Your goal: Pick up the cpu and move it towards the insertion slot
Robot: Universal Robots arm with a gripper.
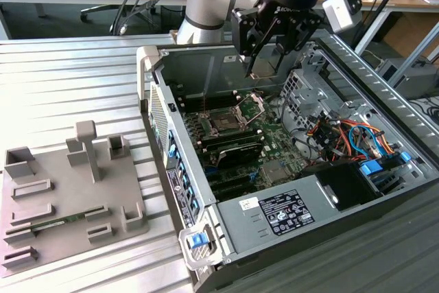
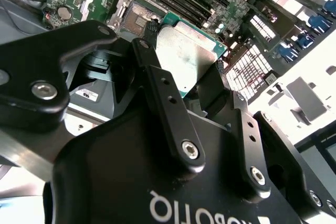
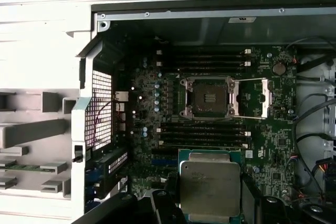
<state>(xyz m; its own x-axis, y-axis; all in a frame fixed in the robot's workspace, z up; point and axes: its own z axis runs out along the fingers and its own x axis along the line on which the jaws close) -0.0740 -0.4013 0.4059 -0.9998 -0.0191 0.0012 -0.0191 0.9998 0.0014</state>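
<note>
The gripper hangs near the top centre of the exterior view, above the open computer case, its black fingers pointing down over the far part of the motherboard. In the second wrist view the gripper is clamped on the cpu, which sits just above the middle of the frame: a flat square with a scuffed silvery metal top and a green edge, pinched between two black fingers, one on each side. In the first wrist view the cpu lies at the bottom centre of the frame, held level above the board, with dark finger parts beside it at the lower edge.

The insertion slot is at the centre of the first wrist view, a dark square socket in a silvery frame, with its hinged metal bracket swung open to one side. The cpu is near the slot but apart from it, with a row of long black memory slots between them. In the exterior view the insertion slot sits at about the centre, below and to the exterior view's left of the gripper.

A grey tray with raised blocks and recesses lies on the ribbed metal table at the lower left of the exterior view, well apart from the gripper
</note>
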